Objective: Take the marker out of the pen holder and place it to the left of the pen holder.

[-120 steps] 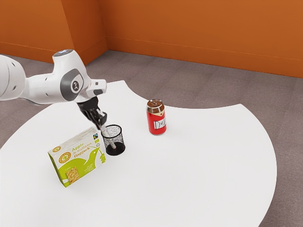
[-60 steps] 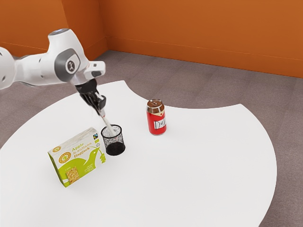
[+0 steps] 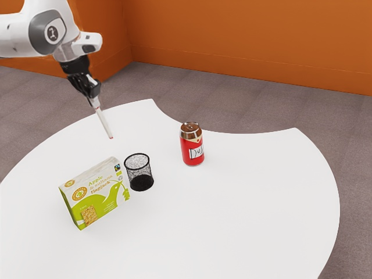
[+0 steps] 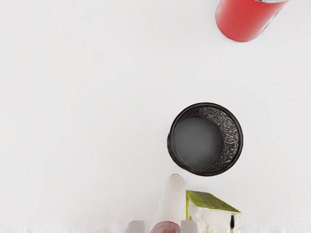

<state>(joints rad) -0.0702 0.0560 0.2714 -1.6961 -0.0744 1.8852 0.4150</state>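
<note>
Marker [image 3: 104,123] hangs tilted above the table [image 3: 232,215], gripped between both fingers of our gripper [image 3: 95,102], out of the pen holder [image 3: 140,170], which we see upright just beside the flapjack box [image 3: 97,195].

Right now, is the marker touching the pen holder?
Apart. The exterior view shows the marker in the air, with table visible between its lower tip and the pen holder.

Bright, soft light falls evenly across the tabletop [image 3: 244,203].
</note>
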